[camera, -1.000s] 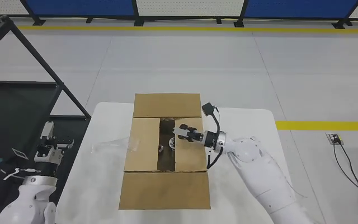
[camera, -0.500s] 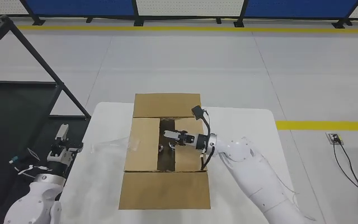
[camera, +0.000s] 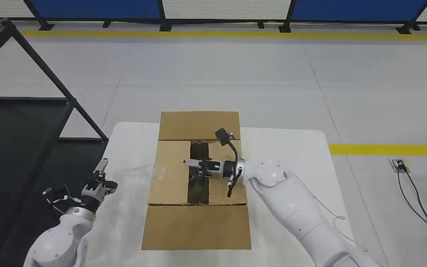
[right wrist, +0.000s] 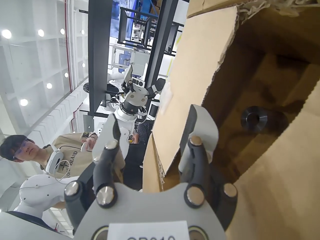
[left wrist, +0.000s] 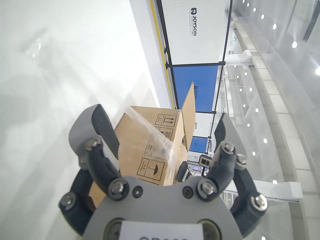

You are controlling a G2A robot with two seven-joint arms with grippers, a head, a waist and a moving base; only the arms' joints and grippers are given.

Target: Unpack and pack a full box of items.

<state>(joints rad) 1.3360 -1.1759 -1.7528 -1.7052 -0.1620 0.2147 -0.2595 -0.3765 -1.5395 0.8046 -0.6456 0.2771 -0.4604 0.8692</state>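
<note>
Top view: a cardboard box (camera: 198, 227) sits mid-tabletop (camera: 293, 153), flaps parted. The right hand (camera: 193, 162) is at the gap and the left hand (camera: 100, 181) at the tabletop's edge.

Left wrist view: left hand (left wrist: 161, 114) released — the cardboard box's side bears printed handling symbols.

Right wrist view: right hand (right wrist: 156, 119) closing, fingers either side of a flap (right wrist: 195, 63) — a dark round part (right wrist: 253, 119) lies inside.

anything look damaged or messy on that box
Yes. The box has a ragged, torn flap edge beside the opening where the right claw sits, and a loose strip of clear tape trails off its side. The flap looks ripped rather than cleanly cut.
</note>
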